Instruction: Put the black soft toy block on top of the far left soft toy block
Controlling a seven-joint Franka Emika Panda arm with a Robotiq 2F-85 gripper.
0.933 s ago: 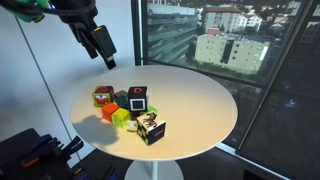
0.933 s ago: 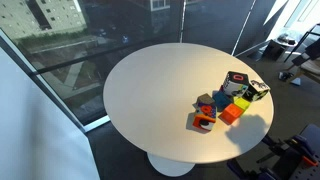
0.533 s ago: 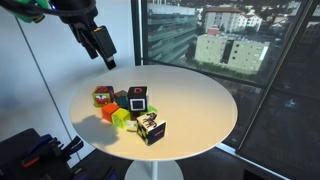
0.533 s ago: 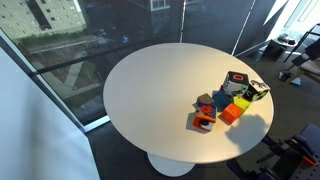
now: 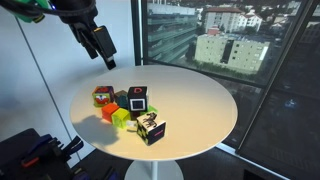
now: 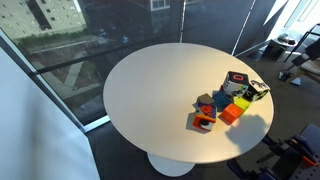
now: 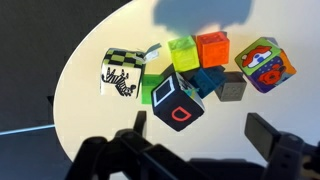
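The black soft toy block (image 5: 137,98) has a pale square panel and sits raised among a cluster of blocks on the round white table (image 5: 195,100). It also shows in an exterior view (image 6: 236,81) and in the wrist view (image 7: 178,102), where a red letter shows on one face. The red block (image 5: 102,96) with a green-yellow patch is at one end of the cluster (image 6: 204,120) (image 7: 265,65). My gripper (image 5: 107,60) hangs above the table, back from the blocks. In the wrist view the gripper (image 7: 200,138) is open and empty.
Around the black block lie an orange cube (image 5: 108,112), a lime-green cube (image 5: 122,118), a blue cube (image 7: 207,80) and a dark cube with patterned faces (image 5: 152,130). Glass walls stand close behind the table. The table edge (image 6: 262,125) runs near the blocks.
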